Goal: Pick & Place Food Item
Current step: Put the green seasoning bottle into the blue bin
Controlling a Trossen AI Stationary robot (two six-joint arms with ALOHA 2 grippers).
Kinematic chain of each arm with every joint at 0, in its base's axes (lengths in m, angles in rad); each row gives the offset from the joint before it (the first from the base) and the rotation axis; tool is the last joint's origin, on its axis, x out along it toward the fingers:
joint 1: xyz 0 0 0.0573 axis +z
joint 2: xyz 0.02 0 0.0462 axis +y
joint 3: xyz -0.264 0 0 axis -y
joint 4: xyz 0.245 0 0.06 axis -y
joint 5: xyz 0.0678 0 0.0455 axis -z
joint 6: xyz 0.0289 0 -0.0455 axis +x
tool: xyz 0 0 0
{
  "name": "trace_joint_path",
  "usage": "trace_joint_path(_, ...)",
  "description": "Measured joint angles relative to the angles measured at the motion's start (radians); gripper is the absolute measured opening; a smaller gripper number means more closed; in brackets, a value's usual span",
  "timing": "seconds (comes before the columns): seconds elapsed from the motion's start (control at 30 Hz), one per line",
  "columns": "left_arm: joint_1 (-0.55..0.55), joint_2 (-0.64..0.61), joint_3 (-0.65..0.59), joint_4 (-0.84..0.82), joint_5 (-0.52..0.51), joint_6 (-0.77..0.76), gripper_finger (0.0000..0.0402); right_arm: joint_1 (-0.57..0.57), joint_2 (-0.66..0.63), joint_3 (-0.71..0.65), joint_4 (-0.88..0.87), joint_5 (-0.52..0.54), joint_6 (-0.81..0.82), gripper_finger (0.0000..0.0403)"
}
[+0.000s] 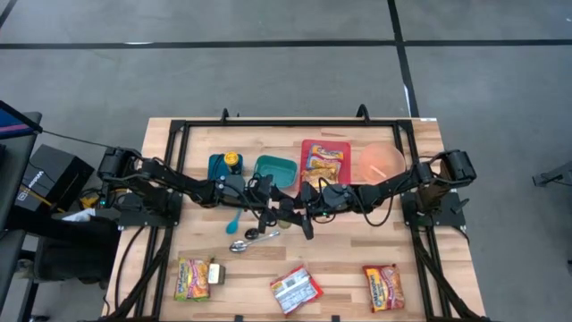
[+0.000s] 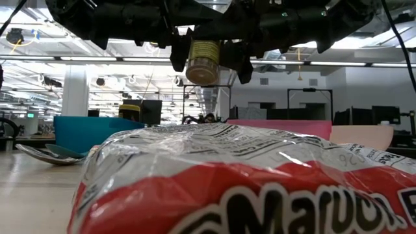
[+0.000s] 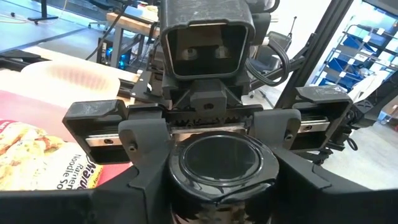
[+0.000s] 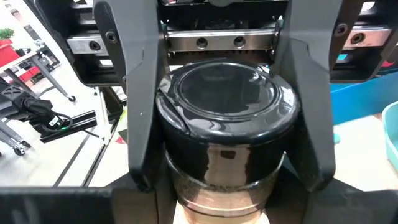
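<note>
Black-lidded jar (image 4: 225, 118) between both grippers' fingers (image 4: 134, 112)

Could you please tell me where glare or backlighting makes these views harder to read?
Low view: bright ceiling lights behind turn the arms into silhouettes, and the crinkled red-and-white noodle packet glints in the foreground. Right wrist view: the black-lidded clear jar mirrors the lights on its lid. Left wrist view: the same sheen. High view: even light, soft shadows.

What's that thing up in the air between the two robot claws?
A black-lidded jar, hanging above the table in the low view. The right gripper holds it; the left gripper has its fingers either side of it. Both wrist views show this.
</note>
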State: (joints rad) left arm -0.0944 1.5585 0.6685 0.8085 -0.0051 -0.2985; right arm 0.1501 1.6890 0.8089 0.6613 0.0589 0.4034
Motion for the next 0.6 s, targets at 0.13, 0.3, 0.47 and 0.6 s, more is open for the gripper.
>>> trace_joint_path(0.13,0.0,0.0,0.0,0.0,-0.005,0.002,0.0219,0.0,0.0,0.001,-0.002,-0.002,0.001,0.0173)
trace_joint_path(0.3,0.0,0.0,0.0,0.0,-0.003,0.001,0.0197,0.0,0.0,0.001,-0.003,-0.002,0.0,0.0173)
trace_joint_path(0.47,0.0,0.0,0.0,0.0,-0.003,0.001,0.0196,0.0,0.0,0.001,-0.003,-0.002,0.0,0.0173)
trace_joint_path(0.6,0.0,0.0,0.0,0.0,-0.003,0.001,0.0199,0.0,0.0,0.001,-0.003,-0.002,0.0,0.0173)
